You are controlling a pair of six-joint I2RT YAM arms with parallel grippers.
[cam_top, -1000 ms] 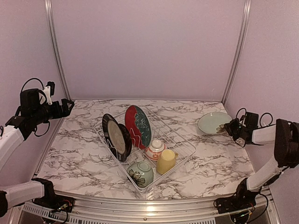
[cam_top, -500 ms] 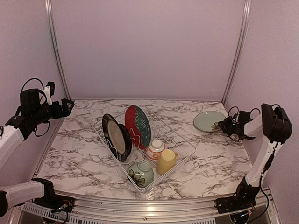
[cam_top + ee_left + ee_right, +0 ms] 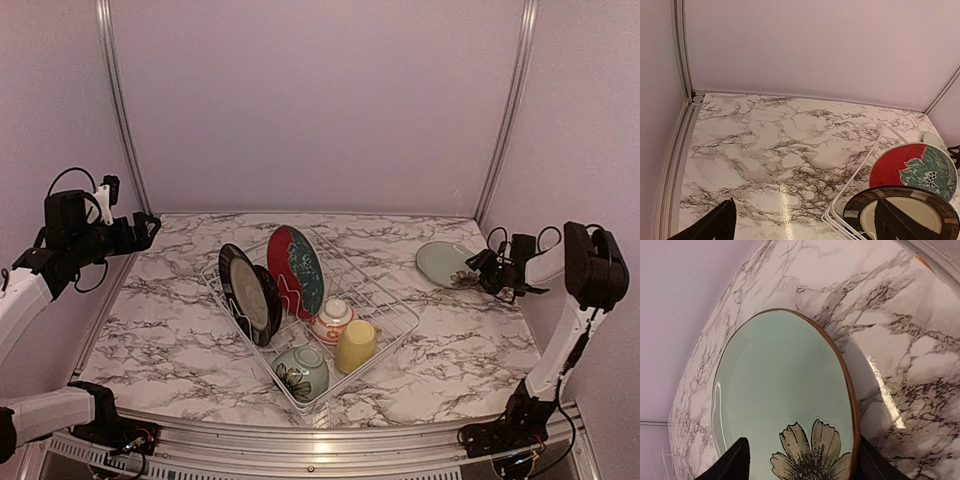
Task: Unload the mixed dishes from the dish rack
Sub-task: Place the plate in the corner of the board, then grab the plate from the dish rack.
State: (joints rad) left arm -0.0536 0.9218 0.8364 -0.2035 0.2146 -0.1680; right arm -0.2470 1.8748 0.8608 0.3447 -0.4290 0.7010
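Right tool (image 3: 470, 275) opened; teal flowered plate (image 3: 445, 263) flat on table (image 3: 170, 310).

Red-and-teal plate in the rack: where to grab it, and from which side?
Probably its top rim, coming down from above, one claw finger on each face. The red-and-teal plate stands on edge in the dish rack, so only the upper rim is free; the black-rimmed plates crowd its left side.

table (image 3: 170, 310): glossy marble-look | teal flowered plate (image 3: 780, 390): glazed, shiny ceramic | dish rack (image 3: 385, 298): white coated wire
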